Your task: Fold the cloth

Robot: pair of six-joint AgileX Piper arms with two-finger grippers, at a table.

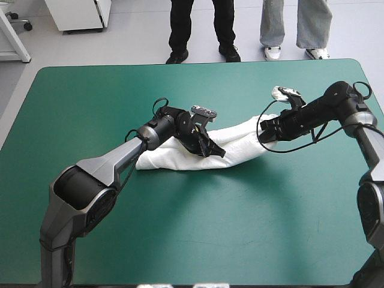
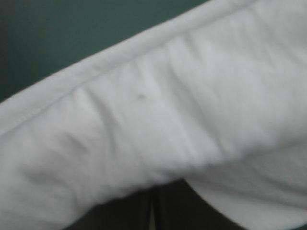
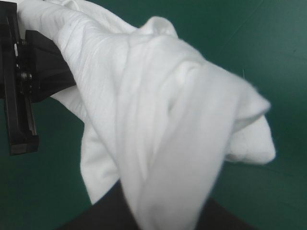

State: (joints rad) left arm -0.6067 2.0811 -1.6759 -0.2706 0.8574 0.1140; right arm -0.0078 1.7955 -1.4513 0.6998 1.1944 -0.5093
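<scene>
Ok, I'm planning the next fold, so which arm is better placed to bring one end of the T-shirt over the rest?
Right, probably. The right claw grips one end of the T-shirt, slightly lifted off the teal-green cover. The left claw rests closed mid-bundle and is better suited to anchoring.

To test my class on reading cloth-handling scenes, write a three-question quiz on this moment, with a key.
1. True or false: the T-shirt lies spread flat on the teal-green table.
2. The left gripper grips the T-shirt: A at its middle; B at its right end; C nowhere.
3. Fill in: the end nearer the table's right edge is held by the ____ gripper.
Key: 1 false; 2 C; 3 right gripper.
</scene>
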